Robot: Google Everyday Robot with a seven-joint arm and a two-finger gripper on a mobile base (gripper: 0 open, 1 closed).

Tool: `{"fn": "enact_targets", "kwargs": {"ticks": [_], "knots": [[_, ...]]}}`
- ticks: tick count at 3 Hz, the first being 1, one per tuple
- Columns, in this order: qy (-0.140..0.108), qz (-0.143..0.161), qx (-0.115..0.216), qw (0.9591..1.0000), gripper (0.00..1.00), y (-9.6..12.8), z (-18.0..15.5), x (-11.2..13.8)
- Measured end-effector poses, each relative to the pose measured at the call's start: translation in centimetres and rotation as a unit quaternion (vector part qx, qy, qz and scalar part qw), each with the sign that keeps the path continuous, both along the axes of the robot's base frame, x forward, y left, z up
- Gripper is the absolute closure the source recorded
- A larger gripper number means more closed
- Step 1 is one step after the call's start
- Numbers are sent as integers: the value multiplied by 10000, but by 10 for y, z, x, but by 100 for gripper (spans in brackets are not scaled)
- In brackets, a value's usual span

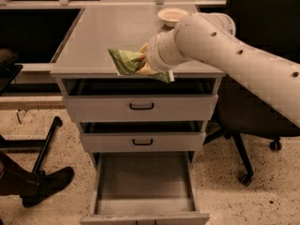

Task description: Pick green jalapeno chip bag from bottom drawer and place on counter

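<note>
My gripper [142,61] is shut on the green jalapeno chip bag [125,61] and holds it just above the front part of the counter [103,36]. The bag is crumpled, green with pale print, and sticks out to the left of the gripper; a corner hangs below the wrist. My white arm reaches in from the right. The bottom drawer [144,181] is pulled open below, and its grey floor shows nothing in it.
A round white bowl [172,16] sits at the counter's back right. Two upper drawers with black handles [141,107] are partly open. A black office chair [253,125] stands right of the cabinet. A person's leg and shoe [33,184] are at lower left.
</note>
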State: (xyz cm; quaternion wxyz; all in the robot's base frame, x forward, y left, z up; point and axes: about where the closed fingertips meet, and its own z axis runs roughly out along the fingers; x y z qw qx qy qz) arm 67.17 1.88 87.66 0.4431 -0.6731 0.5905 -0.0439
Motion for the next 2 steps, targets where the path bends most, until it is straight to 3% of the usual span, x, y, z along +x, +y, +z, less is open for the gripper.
{"fn": "enact_targets", "kwargs": {"ticks": [1, 2], "knots": [[0, 0, 0, 10000, 100, 0, 0, 0], [-76, 33, -34, 10000, 100, 5, 4, 21]]}}
